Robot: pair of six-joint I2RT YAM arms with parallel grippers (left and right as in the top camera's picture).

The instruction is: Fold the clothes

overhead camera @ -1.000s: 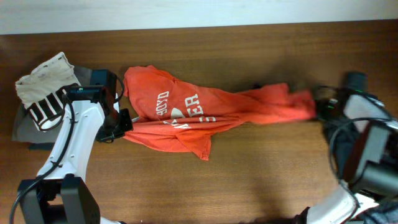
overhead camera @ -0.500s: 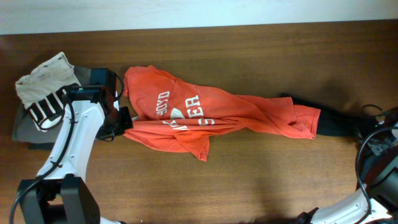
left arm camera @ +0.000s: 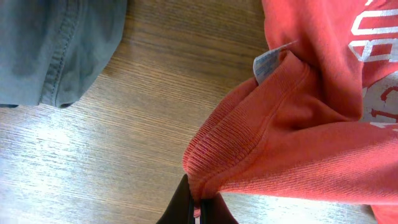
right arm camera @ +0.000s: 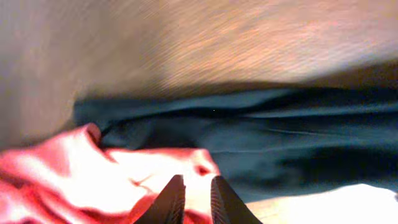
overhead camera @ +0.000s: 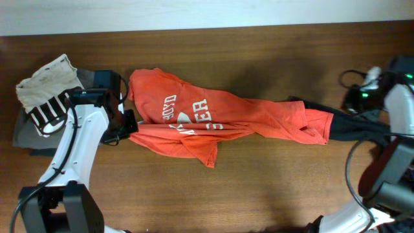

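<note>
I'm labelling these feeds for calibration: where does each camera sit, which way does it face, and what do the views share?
Overhead: fixed above the table, looking straight down; left arm and right arm show.
Left wrist: on the left arm, facing down past the left gripper, shut on the orange sweatshirt by its ribbed edge; grey garment nearby.
Right wrist: on the right arm, blurred, facing past the open right gripper at a dark garment.
Shared: all three show the sweatshirt; overhead and right wrist show the dark garment.
</note>
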